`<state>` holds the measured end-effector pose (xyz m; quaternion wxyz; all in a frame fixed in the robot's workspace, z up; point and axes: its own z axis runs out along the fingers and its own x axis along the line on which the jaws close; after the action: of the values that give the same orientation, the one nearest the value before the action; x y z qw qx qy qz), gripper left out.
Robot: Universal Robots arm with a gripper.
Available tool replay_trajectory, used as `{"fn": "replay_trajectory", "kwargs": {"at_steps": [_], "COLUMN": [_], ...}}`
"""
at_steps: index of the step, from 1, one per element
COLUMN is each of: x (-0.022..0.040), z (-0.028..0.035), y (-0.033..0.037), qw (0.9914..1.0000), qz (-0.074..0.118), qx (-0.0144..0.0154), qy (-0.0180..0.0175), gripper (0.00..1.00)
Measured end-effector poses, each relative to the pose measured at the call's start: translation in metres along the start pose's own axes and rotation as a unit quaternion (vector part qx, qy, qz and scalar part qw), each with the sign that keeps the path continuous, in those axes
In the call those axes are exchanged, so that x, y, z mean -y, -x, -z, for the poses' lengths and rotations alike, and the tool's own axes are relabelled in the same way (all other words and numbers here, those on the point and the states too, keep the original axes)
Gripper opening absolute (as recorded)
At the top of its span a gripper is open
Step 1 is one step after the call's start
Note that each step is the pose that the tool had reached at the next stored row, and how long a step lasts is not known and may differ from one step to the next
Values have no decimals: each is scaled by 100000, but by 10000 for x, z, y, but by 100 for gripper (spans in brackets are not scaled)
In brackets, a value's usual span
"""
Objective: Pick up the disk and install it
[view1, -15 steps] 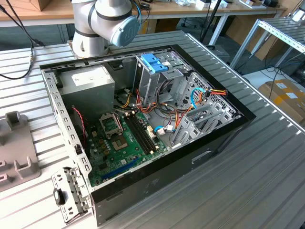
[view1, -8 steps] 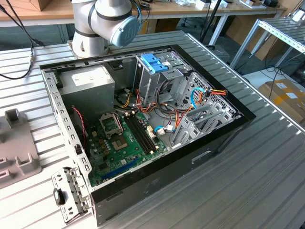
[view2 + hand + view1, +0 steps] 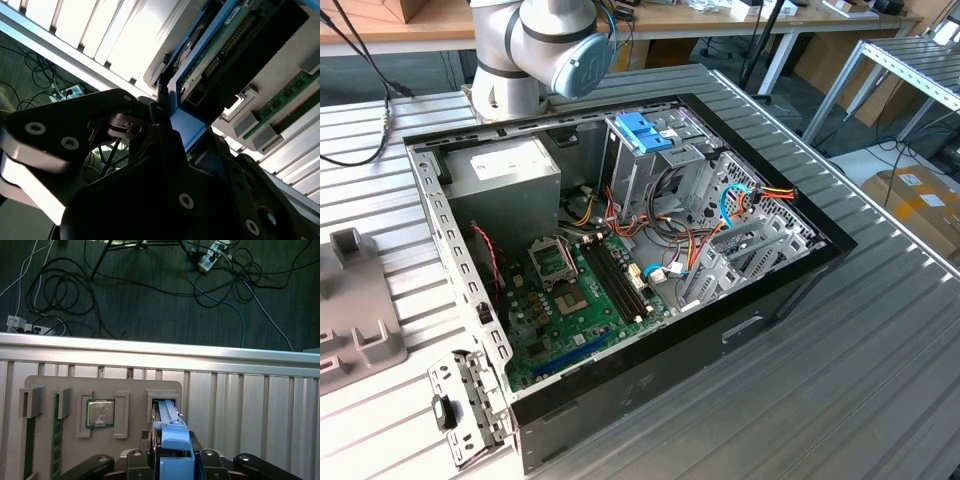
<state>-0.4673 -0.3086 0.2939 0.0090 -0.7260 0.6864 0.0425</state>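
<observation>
Gripper point(image 3: 174, 455) is at the grey holder tray point(image 3: 135, 390) on the ribbed bench point(image 3: 250, 405), jaws closed on the blue frame of the disk point(image 3: 172, 437). The second wrist view shows the same pinch. You can see the disk standing on edge in its tray slot. The same tray holds a processor chip point(image 3: 100, 413) in a pocket and a memory stick point(image 3: 56, 440) in another slot. In the exterior view the open PC case point(image 3: 720, 330) holds the motherboard point(image 3: 580, 290), the power supply point(image 3: 505, 165) and the drive cage point(image 3: 660, 175), with a blue bracket point(image 3: 645, 130) on top.
</observation>
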Motion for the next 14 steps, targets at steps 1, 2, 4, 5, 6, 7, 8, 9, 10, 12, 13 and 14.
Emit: {"fn": "replay_trajectory", "kwargs": {"at_steps": [1, 2, 4, 5, 6, 7, 8, 9, 10, 12, 13, 14], "x": [0, 0, 0, 0, 0, 0, -1, 0, -1, -1, -1, -1], "z": [0, 0, 0, 0, 0, 0, 3, 7, 11, 22, 27, 30], "y": [0, 0, -1, -1, -1, -1, -1, -1, 0, 0, 1, 1], "qw": [100000, 100000, 100000, 100000, 100000, 100000, 100000, 100000, 100000, 100000, 100000, 100000], "qz": [2, 4, 2, 5, 1, 2, 5, 4, 2, 3, 4, 2], "qx": [1, 5, 5, 5, 5, 7, 11, 7, 5, 5, 4, 6], "qy": [-3, -4, -2, -4, -3, -7, -20, -11, -6, -7, -4, -7], "gripper": [38, 38, 38, 38, 38, 38, 38, 38, 38, 38, 38, 38]}}
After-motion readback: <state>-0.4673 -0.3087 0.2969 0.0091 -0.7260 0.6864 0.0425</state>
